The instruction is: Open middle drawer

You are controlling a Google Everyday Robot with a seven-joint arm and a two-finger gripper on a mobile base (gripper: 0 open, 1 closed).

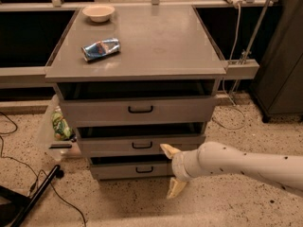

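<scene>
Cream claw [167,171] (seemingly splayed) at middle drawer [104,147] edge

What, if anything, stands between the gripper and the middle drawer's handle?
Nothing visible does. The gripper, fingers open, hangs right of and slightly below the black handle of the middle drawer, with only bare grey drawer front between them.

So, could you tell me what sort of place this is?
Probably a lab or workshop: grey metal drawer cabinet, speckled floor, loose cables. The end effector, open, hangs low before the middle drawer, right of its handle.
</scene>
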